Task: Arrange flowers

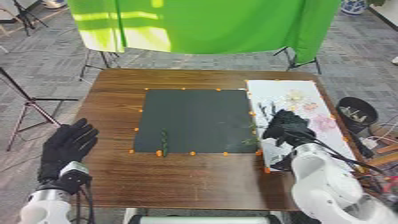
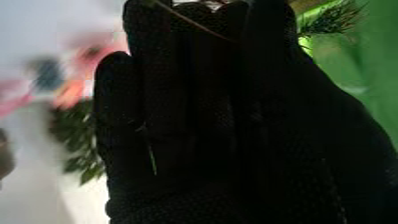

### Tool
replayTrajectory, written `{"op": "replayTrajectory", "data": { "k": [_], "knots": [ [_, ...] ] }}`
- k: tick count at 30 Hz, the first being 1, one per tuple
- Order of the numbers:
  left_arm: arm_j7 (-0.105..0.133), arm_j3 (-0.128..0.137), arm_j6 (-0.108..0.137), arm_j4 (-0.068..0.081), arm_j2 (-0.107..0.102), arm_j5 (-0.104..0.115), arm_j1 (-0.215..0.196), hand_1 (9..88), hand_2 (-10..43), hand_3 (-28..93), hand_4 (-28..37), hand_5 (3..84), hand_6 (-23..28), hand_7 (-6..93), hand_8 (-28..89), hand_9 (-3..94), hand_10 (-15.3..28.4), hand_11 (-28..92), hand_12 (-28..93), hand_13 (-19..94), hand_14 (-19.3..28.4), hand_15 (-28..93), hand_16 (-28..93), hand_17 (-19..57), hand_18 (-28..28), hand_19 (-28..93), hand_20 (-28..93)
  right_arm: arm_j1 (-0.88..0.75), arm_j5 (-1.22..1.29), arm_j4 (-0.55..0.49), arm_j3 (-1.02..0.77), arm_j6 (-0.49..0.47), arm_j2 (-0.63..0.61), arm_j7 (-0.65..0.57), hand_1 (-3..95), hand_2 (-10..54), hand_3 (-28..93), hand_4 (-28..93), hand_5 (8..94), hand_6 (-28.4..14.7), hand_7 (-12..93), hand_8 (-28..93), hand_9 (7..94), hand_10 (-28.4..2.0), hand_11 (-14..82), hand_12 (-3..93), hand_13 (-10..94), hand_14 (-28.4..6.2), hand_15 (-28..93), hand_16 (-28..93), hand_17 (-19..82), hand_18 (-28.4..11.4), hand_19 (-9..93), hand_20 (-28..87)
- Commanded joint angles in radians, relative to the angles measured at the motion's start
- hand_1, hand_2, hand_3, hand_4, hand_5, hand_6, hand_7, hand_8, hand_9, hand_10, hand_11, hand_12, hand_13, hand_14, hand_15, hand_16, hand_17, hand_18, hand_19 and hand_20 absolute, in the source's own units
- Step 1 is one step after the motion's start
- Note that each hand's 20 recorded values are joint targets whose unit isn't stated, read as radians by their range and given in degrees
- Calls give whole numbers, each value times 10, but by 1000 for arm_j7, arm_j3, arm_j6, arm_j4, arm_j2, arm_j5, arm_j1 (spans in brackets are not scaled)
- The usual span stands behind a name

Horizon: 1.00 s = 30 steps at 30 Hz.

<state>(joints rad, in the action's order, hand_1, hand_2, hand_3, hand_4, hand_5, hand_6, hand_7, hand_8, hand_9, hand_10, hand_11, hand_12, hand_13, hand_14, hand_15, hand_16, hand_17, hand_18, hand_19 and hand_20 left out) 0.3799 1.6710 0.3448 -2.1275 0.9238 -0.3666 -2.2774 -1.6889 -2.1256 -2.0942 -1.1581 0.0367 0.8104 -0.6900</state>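
Lying on the dark mat: a slim green stem (image 1: 164,142), placed lengthwise near the mat's lower left part, apart from both hands.
Border sprig: a leafy sprig (image 1: 251,135) at the right edge of the dark mat (image 1: 195,112), by the white sheet (image 1: 282,86); whether it counts as placed, I cannot tell.
Blooms: a pale flower (image 1: 296,96) and a pink flower (image 1: 325,122) on the white sheet. In the right wrist view, there are also a blue flower (image 2: 46,74) and green leaves (image 2: 78,142).
Right hand: over the white sheet among the flowers, the right hand (image 1: 289,124) has a thin stalk (image 2: 200,25) crossing in front of its glove. It is holding that stalk.
Left hand: at the desk's left side, the left hand (image 1: 71,142) has its fingers straight and apart, with nothing in them.
Done: little, by my reading; one stem lies at the mat's front edge, and no bloom has joined it.
Left to do: most of the arranging, if the mat is where the bouquet is meant to form; the blooms would need to come across from the sheet.
Around: the brown desk (image 1: 178,185) carries it all, with a black bin (image 1: 357,112) beyond its right side and a green cloth (image 1: 204,27) behind.
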Motion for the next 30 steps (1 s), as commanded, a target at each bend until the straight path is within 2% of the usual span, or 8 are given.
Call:
{"op": "replayTrajectory", "data": {
  "k": [1, 4, 6, 7, 10, 12, 22, 30],
  "knots": [
    [2, -11, -18, -16, -24, 7, 30, 307, 159, 701, -283, 456, 115, 175, -94, 377, 177, 312, 95, 263, 184, 459, -117, -67, 160, 413, 67, 202, 41, 101, 210, 42, 135, 26, 555, -95, 716, -268, 852, 8, 126, 36, 891, -118, 71, 237, 795, -102, 278, 306, 376, -200, 828, 225],
    [-1, -21, -7, -12, -28, -18, 41, 307, 159, 701, -283, 456, 114, 174, -94, 377, 177, 311, 95, 264, 184, 459, -116, -66, 159, 413, 66, 288, 64, 132, 296, 89, 184, 0, 556, -95, 715, -268, 854, 9, 125, 36, 895, -117, 71, 239, 802, -99, 279, 305, 382, -201, 832, 225],
    [-5, -28, 4, -13, -28, -5, 46, 307, 159, 701, -283, 456, 114, 176, -93, 377, 177, 311, 95, 264, 184, 458, -117, -66, 160, 413, 66, 336, 27, 157, 348, 106, 220, 3, 556, -95, 714, -268, 855, 10, 123, 36, 898, -117, 70, 240, 807, -102, 279, 305, 386, -204, 836, 225],
    [-3, -33, -4, -9, -32, 2, 51, 307, 159, 702, -283, 458, 115, 175, -93, 377, 177, 311, 95, 265, 184, 459, -116, -66, 160, 413, 66, 365, 8, 174, 382, 133, 234, -9, 557, -95, 713, -268, 855, 10, 122, 36, 900, -118, 70, 240, 811, -102, 279, 303, 389, -204, 838, 224],
    [-15, -49, 7, -9, -27, 0, 64, 308, 158, 701, -283, 458, 115, 174, -93, 378, 177, 311, 95, 265, 185, 459, -116, -66, 160, 413, 66, 424, 31, 222, 458, 205, 275, -82, 557, -95, 712, -265, 856, 9, 121, 37, 903, -118, 70, 240, 817, -102, 279, 299, 395, -205, 842, 222],
    [-5, -64, 11, -8, -31, 13, 73, 308, 158, 701, -283, 459, 114, 175, -93, 380, 178, 312, 96, 266, 184, 459, -116, -66, 160, 413, 66, 460, 23, 257, 496, 211, 300, -109, 557, -95, 714, -263, 857, 8, 121, 39, 904, -120, 71, 241, 822, -104, 281, 297, 403, -208, 846, 221],
    [-44, -119, -2, 9, -31, 6, 130, 310, 158, 700, -283, 462, 115, 177, -95, 382, 177, 314, 95, 267, 184, 460, -116, -66, 161, 414, 67, 547, -73, 414, 594, 242, 383, -239, 563, -95, 711, -256, 866, -10, 111, 46, 909, -131, 73, 238, 839, -118, 307, 244, 424, -227, 879, 180],
    [-57, -98, -9, 9, -18, 7, 117, 310, 158, 700, -283, 463, 115, 175, -94, 392, 178, 331, 104, 282, 188, 482, -109, -65, 160, 413, 66, 519, -39, 388, 576, 225, 369, -263, 532, -95, 720, -246, 794, -44, 115, 41, 838, -157, 124, 209, 802, -122, 355, 235, 414, -230, 902, 132]
  ]
}}
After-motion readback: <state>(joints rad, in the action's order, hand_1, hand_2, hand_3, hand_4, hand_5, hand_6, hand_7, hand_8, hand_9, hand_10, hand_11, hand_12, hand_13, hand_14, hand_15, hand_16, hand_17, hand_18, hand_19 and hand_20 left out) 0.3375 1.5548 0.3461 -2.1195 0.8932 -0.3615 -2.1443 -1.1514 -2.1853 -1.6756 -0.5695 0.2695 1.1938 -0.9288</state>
